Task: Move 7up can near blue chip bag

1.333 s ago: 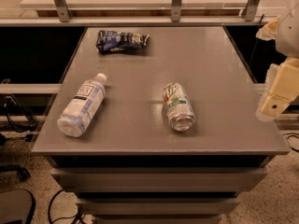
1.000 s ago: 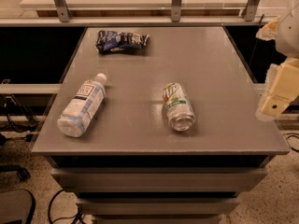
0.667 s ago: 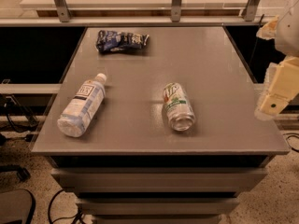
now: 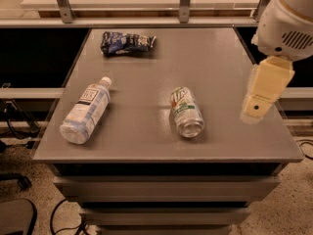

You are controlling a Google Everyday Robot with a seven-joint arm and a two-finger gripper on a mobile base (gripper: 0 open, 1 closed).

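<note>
The 7up can [image 4: 186, 111] lies on its side near the middle of the grey table [image 4: 220, 58], with its shiny round end toward the front edge. The blue chip bag [image 4: 127, 43] lies flat at the far left of the table, well away from the can. My gripper [image 4: 264, 94] hangs at the right, above the table's right edge, to the right of the can and not touching it. Nothing shows in its hold.
A clear plastic bottle [image 4: 85, 111] with a white cap lies on its side at the front left. Metal rail posts [image 4: 184, 1] stand behind the table's far edge. Drawers [image 4: 166, 187] sit below the front edge.
The gripper and arm have moved left, in over the table's right edge. The can, bag and bottle have not moved.
</note>
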